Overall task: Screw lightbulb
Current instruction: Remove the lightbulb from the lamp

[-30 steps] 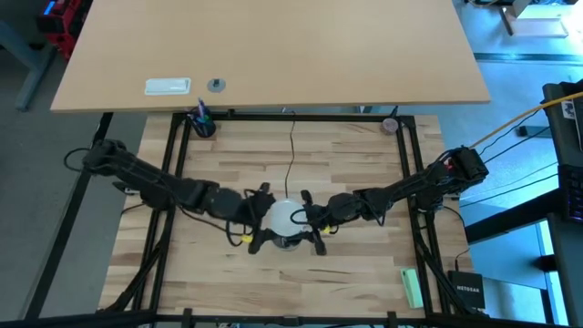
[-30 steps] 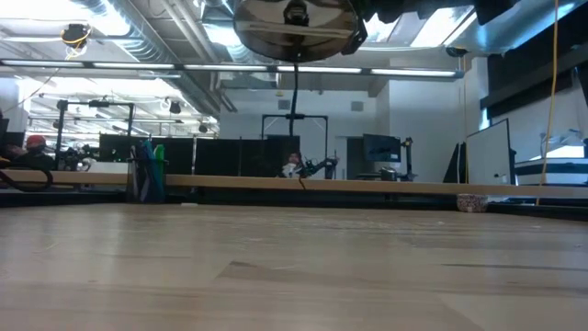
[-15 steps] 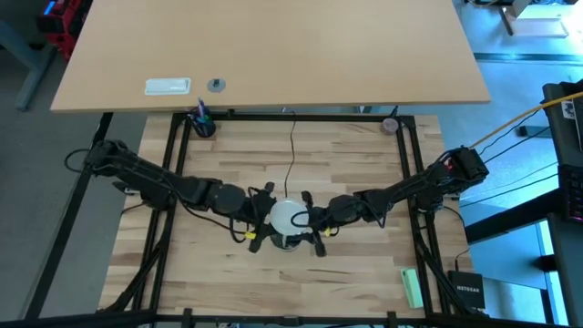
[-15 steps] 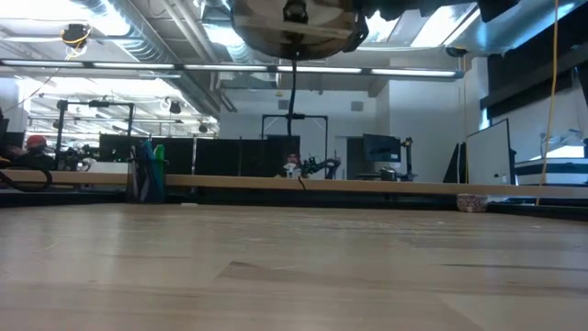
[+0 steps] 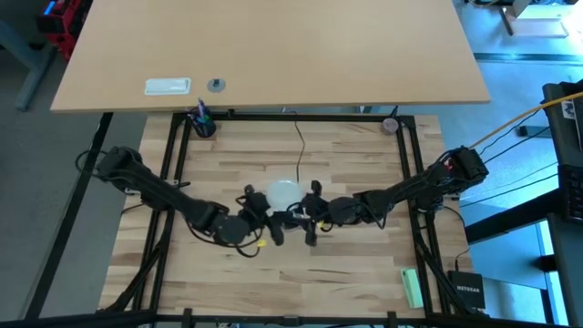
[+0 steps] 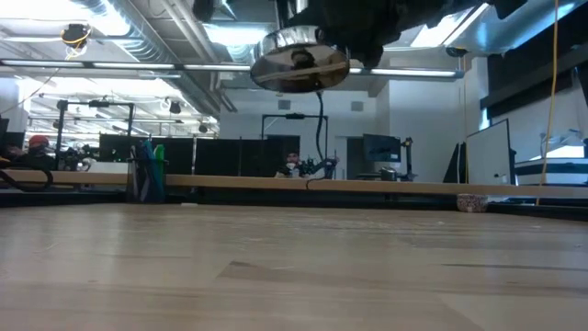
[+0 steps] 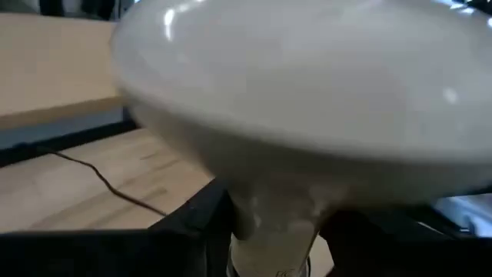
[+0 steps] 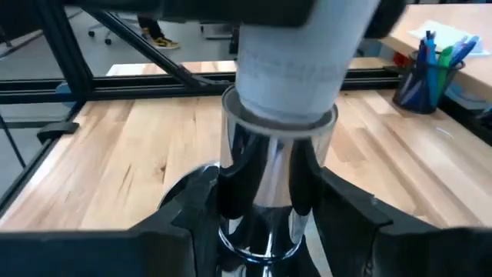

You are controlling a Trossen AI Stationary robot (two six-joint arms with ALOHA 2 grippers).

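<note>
Behind lightbulb (image 5: 283,192), pen cup (image 5: 201,121)

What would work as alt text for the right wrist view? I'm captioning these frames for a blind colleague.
The right gripper is shut on a shiny silver socket, held upright above a light wooden table, with the white neck of the lightbulb seated in the socket's top. A cup of blue and green pens stands on the table behind.

Bright ceiling strip lights (image 6: 138,62) glare overhead; the close lightbulb (image 7: 307,100) blurs.
</note>
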